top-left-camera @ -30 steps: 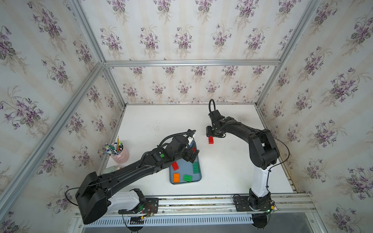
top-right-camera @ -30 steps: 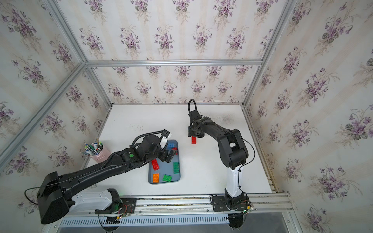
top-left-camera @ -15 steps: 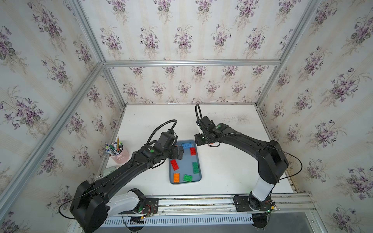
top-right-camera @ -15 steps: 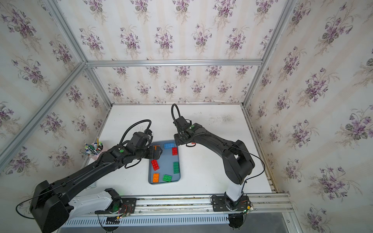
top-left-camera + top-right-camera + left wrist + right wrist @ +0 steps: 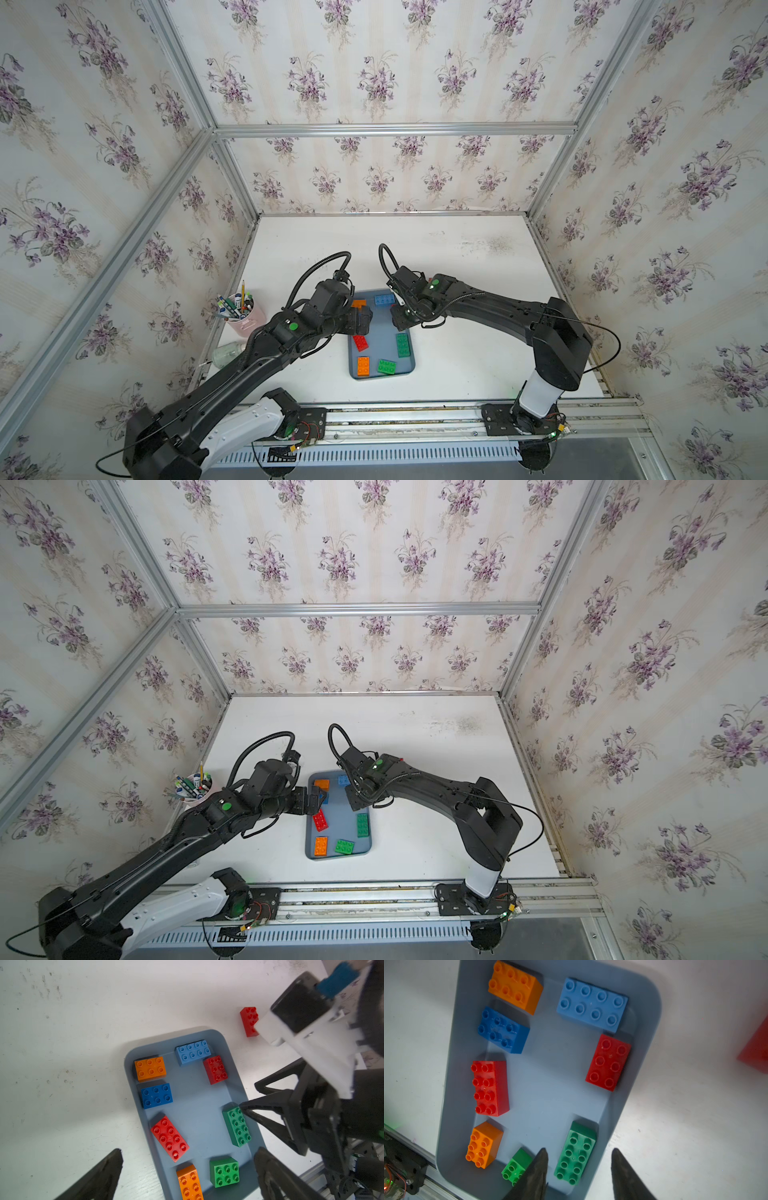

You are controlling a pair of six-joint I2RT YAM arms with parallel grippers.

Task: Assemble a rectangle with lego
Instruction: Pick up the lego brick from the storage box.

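Item: long green lego brick (image 5: 575,1153), right side of tray (image 5: 452,1064), long axis near–far. My right pincer (image 5: 579,1150): half-wide, empty, over its far end, straddling its width. My left pincer (image 5: 189,1150): wide, empty, farther off.

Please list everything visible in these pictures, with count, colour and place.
tray: 1, blue-grey, table's middle
red bricks: 3, red, two in tray, one on table beside it
green bricks: 2, green, in tray
orange bricks: 2, orange, in tray
blue bricks: 2, one dark, one light, in tray
pen cup: 1, pink, table's left edge
bottle: 1, clear, beside cup
table: 1, white
left arm: 1, black, jaws open over tray's left side
right arm: 1, black, jaws open over tray's right side
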